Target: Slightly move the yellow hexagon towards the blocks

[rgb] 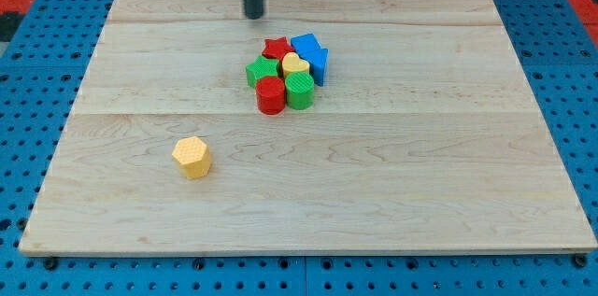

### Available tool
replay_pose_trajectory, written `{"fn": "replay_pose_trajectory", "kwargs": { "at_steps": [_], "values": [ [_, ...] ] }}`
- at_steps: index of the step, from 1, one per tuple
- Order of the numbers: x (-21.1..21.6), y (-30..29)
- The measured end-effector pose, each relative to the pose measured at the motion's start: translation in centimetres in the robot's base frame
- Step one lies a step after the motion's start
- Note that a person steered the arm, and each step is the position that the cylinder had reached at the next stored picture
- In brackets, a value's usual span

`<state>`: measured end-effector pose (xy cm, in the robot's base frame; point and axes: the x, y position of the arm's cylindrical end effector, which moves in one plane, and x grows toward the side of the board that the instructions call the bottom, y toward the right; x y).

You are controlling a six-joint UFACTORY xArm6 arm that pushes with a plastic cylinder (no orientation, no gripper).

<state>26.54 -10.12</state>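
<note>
Step in hand, my read: approach, no contact w/ target yet. My tip (pixel 253 15) sits near board top, approx 11 o'clock of the cluster, close to it but apart, and well apart from the yellow hexagon (pixel 192 157), which lies alone at lower left, approx 7-8 o'clock from the cluster. No jaws on this rig: plain rod, gripping nothing.

Cluster, packed touching: red star (pixel 275 48), blue block (pixel 311 56) (shape unclear), yellow heart (pixel 295 64), green block (pixel 259 74), red cylinder (pixel 271 96), green cylinder (pixel 300 92).

Next move prob needs: tip goes round to hexagon's 7-8 o'clock side, then short push toward 1-2 o'clock. Slight only.

In the way: direct path from tip skirts cluster's left edge; could clip green block. Wooden board (pixel 467 175) otherwise free betw. hexagon and cluster.
</note>
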Motion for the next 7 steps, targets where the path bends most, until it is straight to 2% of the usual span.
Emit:
{"fn": "replay_pose_trajectory", "kwargs": {
  "at_steps": [1,2,3,4,5,6,7],
  "values": [
    [10.5,-5.6],
    [17.3,-11.3],
    [24.5,-12.8],
    [27.7,-0.7],
    [26.7,6.7],
    [29.2,4.4],
    [26.9,-6.8]
  ]
}}
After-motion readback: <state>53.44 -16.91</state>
